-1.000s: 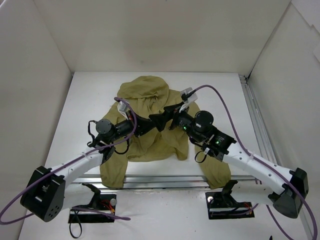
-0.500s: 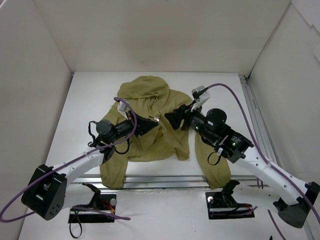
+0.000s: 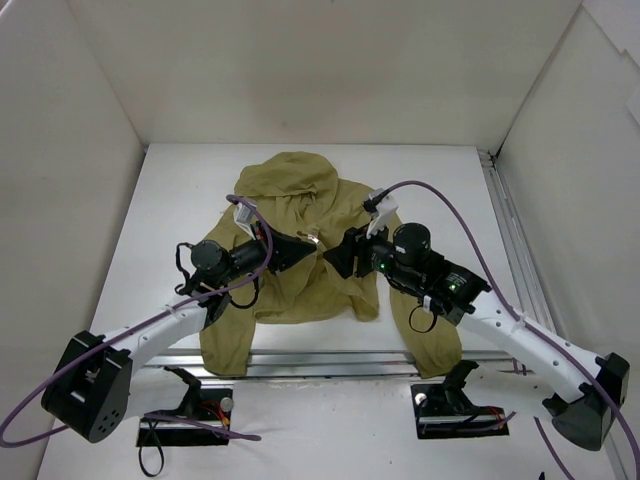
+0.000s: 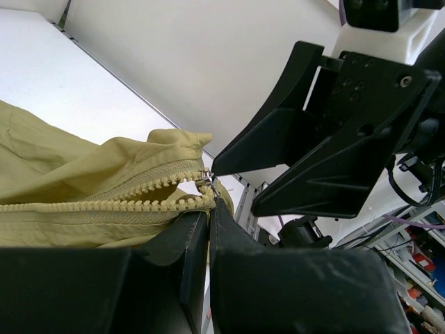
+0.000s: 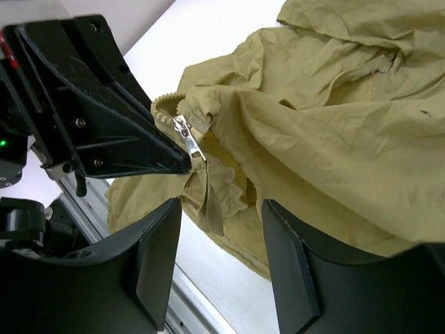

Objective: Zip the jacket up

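The olive-khaki jacket (image 3: 300, 215) lies crumpled mid-table, hood at the far end. My left gripper (image 3: 305, 243) is shut on the jacket's fabric beside the zipper, holding it well above the table. In the left wrist view its jaws (image 4: 208, 212) pinch the edge just below the metal slider (image 4: 206, 179), with zipper teeth running left. My right gripper (image 3: 337, 258) is open and empty, just right of the left gripper's tip. In the right wrist view its fingers (image 5: 156, 257) straddle bunched fabric (image 5: 229, 174) below the slider (image 5: 186, 136).
White walls enclose the table on three sides. A metal rail (image 3: 512, 240) runs along the right edge and another along the near edge (image 3: 300, 362). One sleeve (image 3: 430, 335) hangs over the near rail at right, another at left (image 3: 225, 345).
My right gripper drew back to the right from the left gripper's tip, then came back lower and closer to the slider. The left gripper held the jacket still.
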Robot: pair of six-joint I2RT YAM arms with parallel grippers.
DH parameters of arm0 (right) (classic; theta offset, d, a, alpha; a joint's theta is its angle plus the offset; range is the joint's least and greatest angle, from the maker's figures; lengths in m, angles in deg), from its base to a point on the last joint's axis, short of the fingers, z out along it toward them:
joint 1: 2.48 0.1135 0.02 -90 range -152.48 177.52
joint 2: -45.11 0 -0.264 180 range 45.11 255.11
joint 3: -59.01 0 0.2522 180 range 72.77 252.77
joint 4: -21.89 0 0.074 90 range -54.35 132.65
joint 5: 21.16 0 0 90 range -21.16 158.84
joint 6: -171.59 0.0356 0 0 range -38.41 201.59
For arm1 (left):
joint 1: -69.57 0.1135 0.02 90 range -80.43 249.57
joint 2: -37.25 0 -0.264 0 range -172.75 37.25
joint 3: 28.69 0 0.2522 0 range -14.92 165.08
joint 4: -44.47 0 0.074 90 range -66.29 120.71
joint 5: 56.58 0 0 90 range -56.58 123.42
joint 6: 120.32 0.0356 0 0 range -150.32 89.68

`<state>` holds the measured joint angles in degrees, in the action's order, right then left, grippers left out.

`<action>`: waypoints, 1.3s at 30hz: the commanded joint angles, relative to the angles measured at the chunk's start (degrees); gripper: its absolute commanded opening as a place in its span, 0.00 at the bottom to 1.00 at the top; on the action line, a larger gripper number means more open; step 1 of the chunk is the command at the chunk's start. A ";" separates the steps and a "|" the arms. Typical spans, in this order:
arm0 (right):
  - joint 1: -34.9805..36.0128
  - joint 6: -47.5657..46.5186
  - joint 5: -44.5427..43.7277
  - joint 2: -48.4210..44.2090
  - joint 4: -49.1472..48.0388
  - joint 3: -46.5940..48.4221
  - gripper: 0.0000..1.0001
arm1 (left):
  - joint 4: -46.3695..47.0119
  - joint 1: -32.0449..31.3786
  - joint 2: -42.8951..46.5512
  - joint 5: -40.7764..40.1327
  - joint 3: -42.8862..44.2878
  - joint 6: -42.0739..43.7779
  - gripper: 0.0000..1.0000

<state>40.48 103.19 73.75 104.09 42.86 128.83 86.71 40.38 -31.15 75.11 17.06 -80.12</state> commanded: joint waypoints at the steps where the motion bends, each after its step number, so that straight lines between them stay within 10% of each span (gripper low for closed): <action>1: -0.42 -0.25 1.86 1.05 -3.07 0.11 0.46 | 5.78 0.36 1.69 0.23 1.06 -0.12 0.00; 7: -0.24 -0.78 3.79 2.19 -3.07 0.37 0.40 | 5.78 0.36 1.78 0.23 0.88 -0.03 0.00; 15: -0.33 -1.22 5.29 1.58 -3.33 1.34 0.00 | 5.87 0.36 1.52 0.41 0.97 -0.03 0.00; 39: 2.82 -0.42 9.51 8.08 -5.35 12.59 0.00 | 5.43 0.36 1.34 0.93 1.24 0.23 0.00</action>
<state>41.68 102.56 82.10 110.56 42.16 137.98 86.69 40.38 -31.15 75.15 17.06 -80.08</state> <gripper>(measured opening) 0.006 0.006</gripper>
